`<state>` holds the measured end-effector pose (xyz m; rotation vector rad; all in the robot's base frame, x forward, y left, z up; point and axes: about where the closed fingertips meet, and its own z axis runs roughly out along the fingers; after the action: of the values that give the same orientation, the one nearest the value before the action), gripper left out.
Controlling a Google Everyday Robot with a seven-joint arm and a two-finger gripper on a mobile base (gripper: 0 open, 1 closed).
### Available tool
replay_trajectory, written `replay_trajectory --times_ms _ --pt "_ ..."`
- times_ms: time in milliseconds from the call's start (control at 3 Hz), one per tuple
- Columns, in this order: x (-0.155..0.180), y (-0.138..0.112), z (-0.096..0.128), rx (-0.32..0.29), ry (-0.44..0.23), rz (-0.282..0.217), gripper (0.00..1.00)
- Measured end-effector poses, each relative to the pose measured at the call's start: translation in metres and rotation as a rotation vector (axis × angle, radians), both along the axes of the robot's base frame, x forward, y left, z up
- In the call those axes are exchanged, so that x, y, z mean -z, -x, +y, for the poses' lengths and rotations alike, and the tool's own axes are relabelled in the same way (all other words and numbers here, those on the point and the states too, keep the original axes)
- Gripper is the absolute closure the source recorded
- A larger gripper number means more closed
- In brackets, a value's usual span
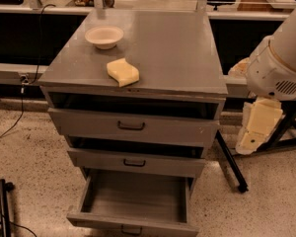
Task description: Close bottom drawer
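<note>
Bottom drawer (135, 197) stands wide open; the gripper (251, 132), well off to its right (wide open), should push its front squarely, mid-panel.

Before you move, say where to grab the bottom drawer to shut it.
Likely the bar handle of the bottom drawer, from the front: it stands pulled far out, handle facing outward. The gripper hangs beside the cabinet, apart.

Your arm (281, 58) sits at the upper right edge of the view (only its white, rounded wrist housing (271, 73) shows), and the gripper (250, 135) hangs just below it, cream-coloured, pointing down and slightly left, held in the air.
</note>
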<state>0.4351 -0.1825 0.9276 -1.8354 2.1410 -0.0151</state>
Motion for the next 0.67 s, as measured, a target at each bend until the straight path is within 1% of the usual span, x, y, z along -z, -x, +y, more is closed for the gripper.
replay_trajectory --times_ms 333,667 --pt "0.000 0.000 0.000 0.000 0.000 0.000 0.00" --pt "0.046 -0.003 0.019 -0.006 -0.055 0.072 0.00"
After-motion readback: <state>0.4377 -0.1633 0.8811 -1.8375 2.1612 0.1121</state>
